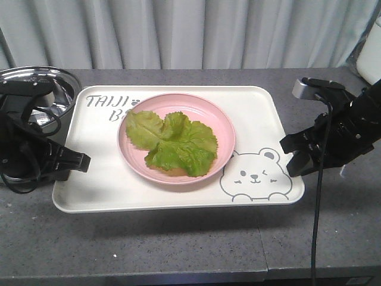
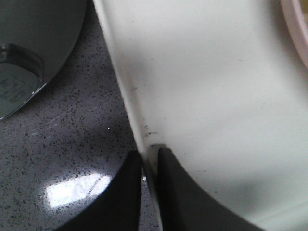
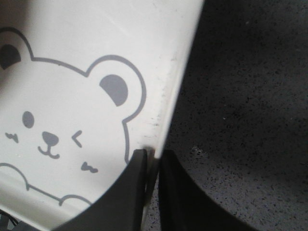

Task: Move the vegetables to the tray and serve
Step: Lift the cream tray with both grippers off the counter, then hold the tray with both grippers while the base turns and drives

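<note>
1. Where things are: the lettuce (image 1: 175,143) lies flat in a pink plate (image 1: 223,128). The plate sits loose in the middle of the tray (image 1: 95,179), which is held above a grey counter (image 1: 178,244).
2. The left gripper (image 2: 149,158) has its fingers pinched together on the tray's left rim, one inside the lip and one outside. The right gripper (image 3: 154,156) is clamped the same way on the right rim, just beside the bear drawing (image 3: 53,130).
3. The tray is off the counter.
4. Risk: the grip is shallow. Both pinches hold only the thin lip with the fingertips. If the arms drift apart the rim could pull out, and if they squeeze inward the tray could bow.
5. Risk: roll about the grip line. There are only two contact points, roughly opposite each other and a little forward of the plate's middle. That gives little resistance to the back edge dipping under the plate's weight.
6. Risk: uneven lift. If one arm leads, the tray tilts. The plastic looks smooth and nothing holds the plate, so it could slide toward the low side and shift the load further.
7. Risk: the lettuce is light and floppy. A jerk or fast stop could flip a leaf over the plate's edge.
8. Risk: a steel pot (image 1: 36,77) sits near the tray's back-left corner and the left arm. A swing that way could clip it.
</note>
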Controlling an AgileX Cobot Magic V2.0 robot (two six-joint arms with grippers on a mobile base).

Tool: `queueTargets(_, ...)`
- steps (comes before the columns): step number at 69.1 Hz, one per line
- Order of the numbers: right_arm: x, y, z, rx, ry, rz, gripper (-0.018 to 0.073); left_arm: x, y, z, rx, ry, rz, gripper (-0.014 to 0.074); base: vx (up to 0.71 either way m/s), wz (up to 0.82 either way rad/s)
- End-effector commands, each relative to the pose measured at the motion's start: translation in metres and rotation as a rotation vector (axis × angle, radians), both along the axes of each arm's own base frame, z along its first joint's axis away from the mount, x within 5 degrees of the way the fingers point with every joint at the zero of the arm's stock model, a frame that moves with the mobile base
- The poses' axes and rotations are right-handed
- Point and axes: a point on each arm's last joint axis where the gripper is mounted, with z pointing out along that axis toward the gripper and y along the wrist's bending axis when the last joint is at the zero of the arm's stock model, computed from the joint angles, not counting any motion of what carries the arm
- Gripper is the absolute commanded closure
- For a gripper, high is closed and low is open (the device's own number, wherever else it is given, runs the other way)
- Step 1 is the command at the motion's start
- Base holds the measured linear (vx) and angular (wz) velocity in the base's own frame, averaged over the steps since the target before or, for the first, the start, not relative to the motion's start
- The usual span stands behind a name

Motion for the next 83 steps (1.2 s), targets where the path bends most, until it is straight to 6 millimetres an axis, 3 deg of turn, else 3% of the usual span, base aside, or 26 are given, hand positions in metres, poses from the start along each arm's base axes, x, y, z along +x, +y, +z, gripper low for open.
queueTargets(1, -0.0094, 0.02, 0.0282, 0.169, -0.063, 0.051, 0.0562, -0.0001, -0.0123, 0.0275, -0.138, -0.142, -0.019, 0.0602, 0.0, 0.0)
queueTargets(83, -0.0094, 0.0201, 0.0283, 0.17, -0.063, 0.051, 0.0562, -0.0001, -0.0123, 0.0275, -0.138, -0.142, -0.019, 0.0602, -0.01, -0.07)
